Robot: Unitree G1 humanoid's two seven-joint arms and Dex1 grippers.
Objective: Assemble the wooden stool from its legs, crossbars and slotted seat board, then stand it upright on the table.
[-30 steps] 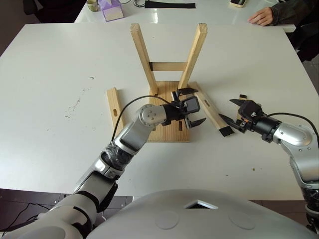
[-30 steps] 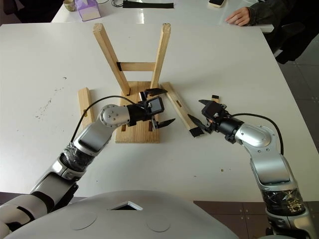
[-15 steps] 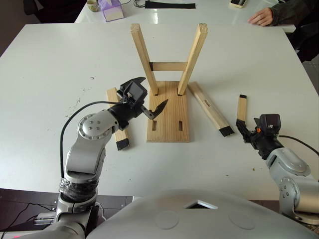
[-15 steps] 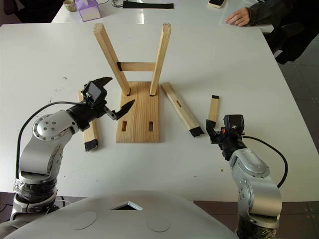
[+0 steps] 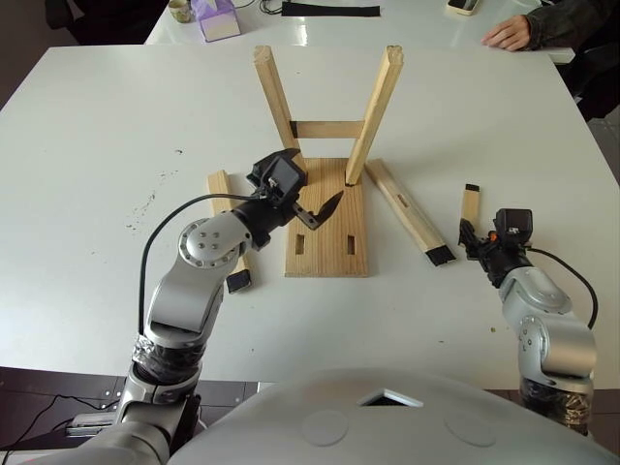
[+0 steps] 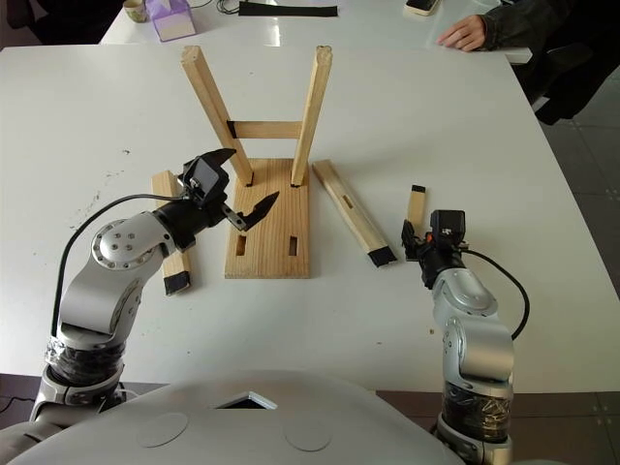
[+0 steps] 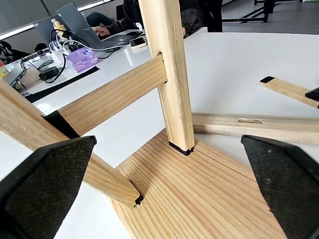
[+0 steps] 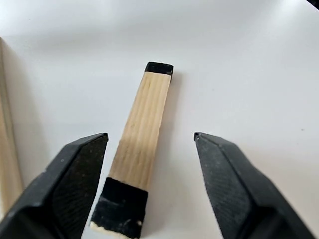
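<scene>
Two legs [image 5: 276, 108] upright in far slots of seat board [image 5: 329, 247], crossbar [image 5: 329, 129] joining them; board flat on table [image 5: 97, 126]. L gripper [image 5: 314, 178] spread wide over board's left side.
L wrist cam: leg bases + board ahead, jaws wide apart.
R wrist cam: R gripper [image 8: 149, 137] open, loose short bar [image 8: 144, 119] on table btwn fingers, not touching.

**Silver shells, black claws**

Here's my left arm [image 5: 179, 295]: silver casing, a round joint cap [image 5: 203, 242] dotted with small screws, a thin black cable [image 5: 194, 201] looping alongside. My left gripper [image 5: 315, 176] and right gripper [image 8: 149, 139] both have black wedge fingers with grainy pads [image 8: 79, 179].
</scene>
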